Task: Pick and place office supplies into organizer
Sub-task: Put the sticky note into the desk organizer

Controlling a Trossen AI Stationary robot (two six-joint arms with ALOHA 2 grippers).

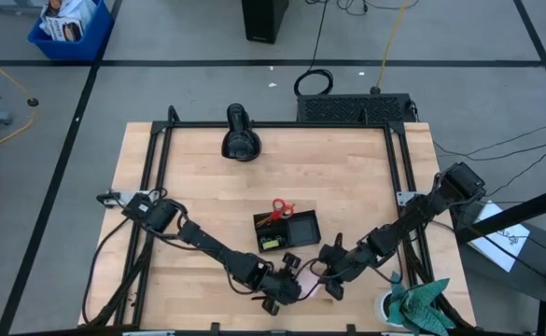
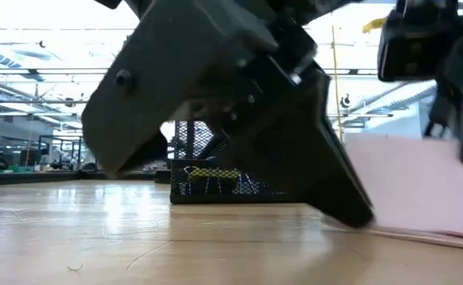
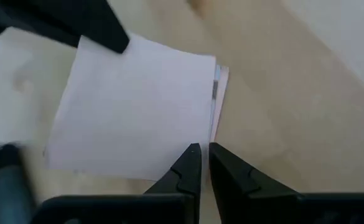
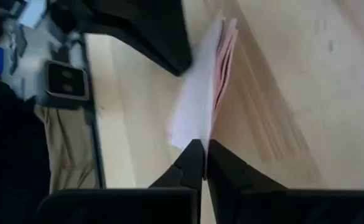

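Both arms have their claws down at the near edge of the table, almost nose to nose over the pink sticky-note pad. The right gripper sits at one edge of the pad with its two dark fingers pressed together, and from its own wrist view the tips meet right on the edge of the pad, whose sheets fan up slightly away from the wood; it looks pinched on that edge. The left gripper is just on the other side of the pad, its fingers drawn nearly together with only a thin slit between them, tips at the pad's near border, though I cannot tell whether they hold any of it. From table height the pad shows as a pale pink slab tilted up off the table just beside a big dark gripper body. Beyond the two claws, toward the middle of the table, stands the black organizer, with the red-handled scissors lying across its far corner and a small yellow-green piece in its nearer compartment. Farther off still, near the far edge, lies a black cylindrical device, and a teal-green cloth is bunched at the table's corner outside the right arm.
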